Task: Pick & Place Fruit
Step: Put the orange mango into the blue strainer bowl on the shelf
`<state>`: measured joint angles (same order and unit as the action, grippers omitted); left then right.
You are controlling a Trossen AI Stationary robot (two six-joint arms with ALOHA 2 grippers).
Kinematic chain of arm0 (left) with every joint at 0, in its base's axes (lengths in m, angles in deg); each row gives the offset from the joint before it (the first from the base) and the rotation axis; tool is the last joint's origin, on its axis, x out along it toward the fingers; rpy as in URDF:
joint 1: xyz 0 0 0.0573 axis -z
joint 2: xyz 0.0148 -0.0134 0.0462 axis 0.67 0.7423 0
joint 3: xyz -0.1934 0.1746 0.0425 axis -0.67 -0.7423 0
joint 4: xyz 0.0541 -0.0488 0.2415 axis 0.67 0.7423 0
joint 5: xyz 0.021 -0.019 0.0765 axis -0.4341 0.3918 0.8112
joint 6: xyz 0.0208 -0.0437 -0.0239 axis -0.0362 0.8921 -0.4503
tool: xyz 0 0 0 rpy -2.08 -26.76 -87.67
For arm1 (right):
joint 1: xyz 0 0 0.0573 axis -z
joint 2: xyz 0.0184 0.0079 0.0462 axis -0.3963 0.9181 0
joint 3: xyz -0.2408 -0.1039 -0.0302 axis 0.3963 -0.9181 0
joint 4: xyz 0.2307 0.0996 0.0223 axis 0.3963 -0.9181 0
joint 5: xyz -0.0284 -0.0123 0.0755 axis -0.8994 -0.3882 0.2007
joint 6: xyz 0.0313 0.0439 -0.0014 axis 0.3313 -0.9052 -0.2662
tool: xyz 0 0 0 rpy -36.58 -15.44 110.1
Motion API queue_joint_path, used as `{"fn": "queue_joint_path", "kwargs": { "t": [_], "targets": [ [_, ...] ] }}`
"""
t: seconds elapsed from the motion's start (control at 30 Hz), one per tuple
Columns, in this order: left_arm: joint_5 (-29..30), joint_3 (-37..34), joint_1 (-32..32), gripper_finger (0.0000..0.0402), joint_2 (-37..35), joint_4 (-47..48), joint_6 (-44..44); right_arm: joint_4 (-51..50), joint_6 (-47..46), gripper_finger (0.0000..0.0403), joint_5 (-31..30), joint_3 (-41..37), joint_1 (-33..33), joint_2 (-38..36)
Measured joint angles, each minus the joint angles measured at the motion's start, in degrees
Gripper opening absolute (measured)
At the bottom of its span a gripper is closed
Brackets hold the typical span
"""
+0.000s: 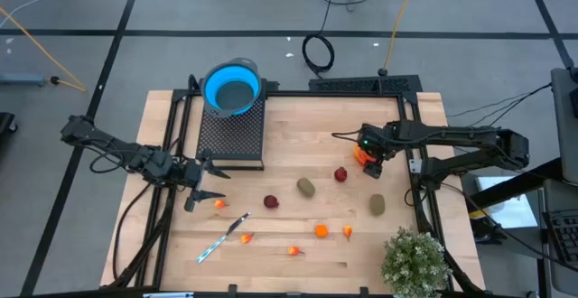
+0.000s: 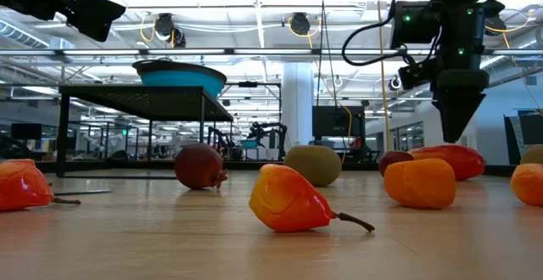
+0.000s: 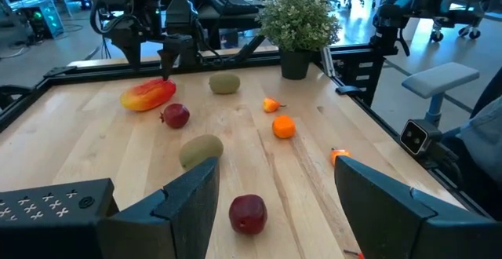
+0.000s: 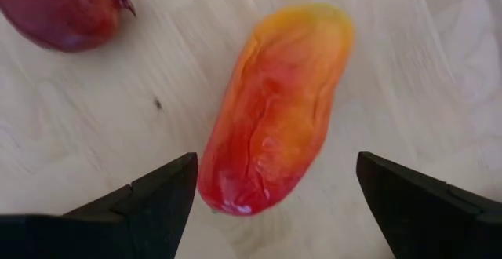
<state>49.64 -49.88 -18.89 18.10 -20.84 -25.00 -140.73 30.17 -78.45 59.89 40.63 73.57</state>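
Observation:
The larger red-orange fruit [image 4: 274, 110] lies on its side on the wooden table at the right, a dark red round fruit [image 4: 67, 12] close beside it. My right gripper [image 4: 278, 204] hangs open just above it, pointing down, one finger on either side of it and clear of it; the low view shows the right gripper [image 2: 458, 114] over the fruit [image 2: 450, 159]. My left gripper [image 1: 209, 182] waits open and nearly level at the table's left. Another dark red fruit [image 3: 248, 213] lies on the table beyond its fingers.
Olive ovals [image 1: 306, 186] [image 1: 377, 205], a dark red fruit [image 1: 271, 201] and several small orange pieces [image 1: 321, 230] are scattered mid-table. A blue bowl [image 1: 233, 86] sits on a black mesh stand [image 1: 231, 134] at the far left. A silver-blue stick [image 1: 223, 237] and a green plant [image 1: 415, 260] lie near the front.

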Motion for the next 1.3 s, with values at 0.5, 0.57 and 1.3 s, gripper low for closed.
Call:
{"fn": "queue_joint_path", "kwargs": {
  "t": [0.5, 0.57, 1.3],
  "targets": [
    [-2.27, 0.0, 0.0, 0.025, -0.01, 0.0, 0.0, 5.0, -0.12, 0.0343, 1.38, -4.02, 0.0, 0.01],
    [-2.27, 0.0, 0.0, 0.025, 0.0, 0.0, -0.02, 5.71, -0.38, 0.0343, 1.49, -4.06, 0.0, 0.94],
    [-2.43, 0.02, 0.0, 0.025, 0.0, -0.14, 1.82, 8.42, -1.15, 0.0246, 1.06, -4.61, -0.02, 8.75]
  ]
}}
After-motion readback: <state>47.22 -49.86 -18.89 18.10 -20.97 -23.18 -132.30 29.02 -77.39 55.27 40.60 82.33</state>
